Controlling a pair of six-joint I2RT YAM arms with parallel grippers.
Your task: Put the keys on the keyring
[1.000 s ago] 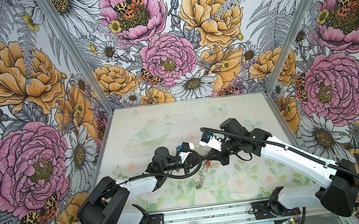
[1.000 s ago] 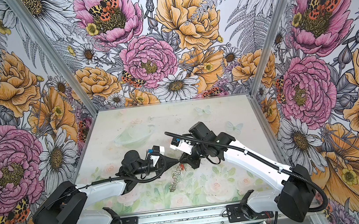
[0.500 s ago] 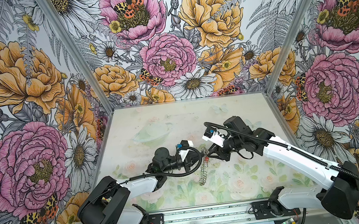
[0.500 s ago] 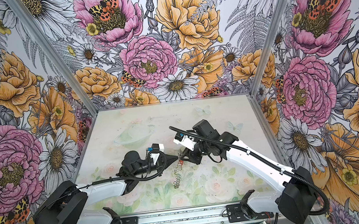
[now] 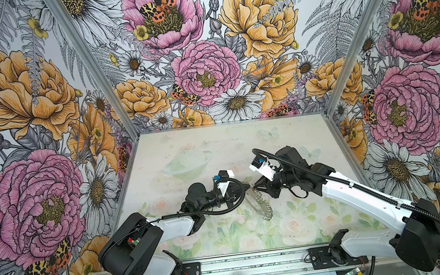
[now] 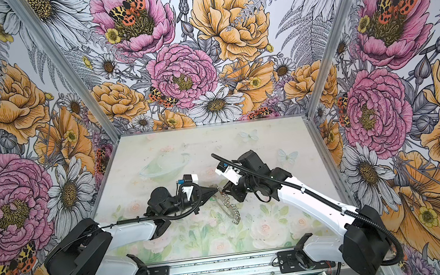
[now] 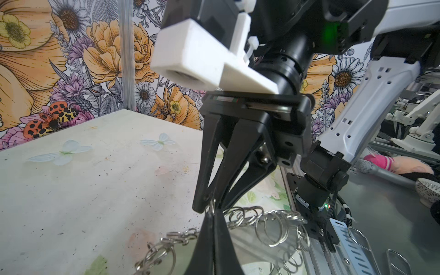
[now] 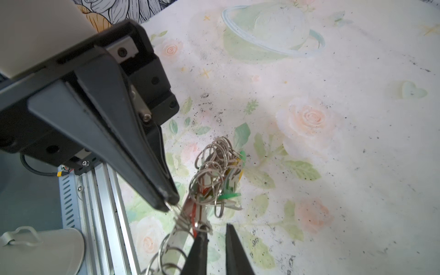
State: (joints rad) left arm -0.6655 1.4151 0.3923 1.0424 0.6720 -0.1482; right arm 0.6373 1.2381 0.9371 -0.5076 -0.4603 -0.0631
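As far as I can tell, done: green, red, yellow keys already hang among the split rings.
keyring: dangling over mid-counter, nearer the front edge.
left claw: pinched shut on one split ring.
right claw: narrow gap, empty, one finger touching the rings.
to do: no loose keys visible, probably nearly finished.

Left fingers clamped — right fingers (ajar)

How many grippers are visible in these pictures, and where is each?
2. The left gripper pinches one end of the keyring; the right gripper faces it closely from the right, jaws apart. None seems hidden.
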